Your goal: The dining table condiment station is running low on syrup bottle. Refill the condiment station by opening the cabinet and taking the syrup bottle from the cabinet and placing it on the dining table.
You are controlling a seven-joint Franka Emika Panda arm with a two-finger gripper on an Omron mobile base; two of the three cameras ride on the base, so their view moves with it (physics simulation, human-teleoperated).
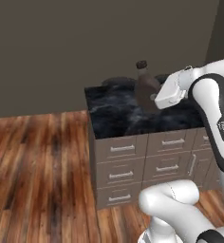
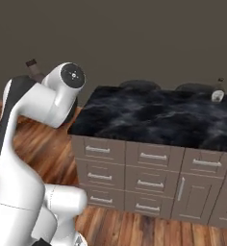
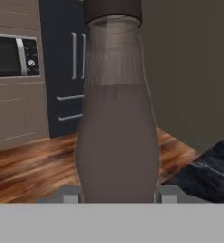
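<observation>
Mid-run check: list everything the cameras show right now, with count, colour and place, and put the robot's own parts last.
syrup bottle: one, dark brown with dark cap, held upright in the hand, above the table's near left part.
dining table: one, black white-veined marble top, brown drawer fronts with silver handles, ahead of the robot.
small bottle: one, pale with dark top, on the table's far right edge.
dark rounded shapes: two, behind the table's far edge; cannot tell what they are.
microwave: one, dark with silver trim, set in cabinetry across the room.
floor: reddish-brown wood planks.
hand: one, white housing, fingers either side of the syrup bottle's base.
arm: one, white with dark joints.
</observation>
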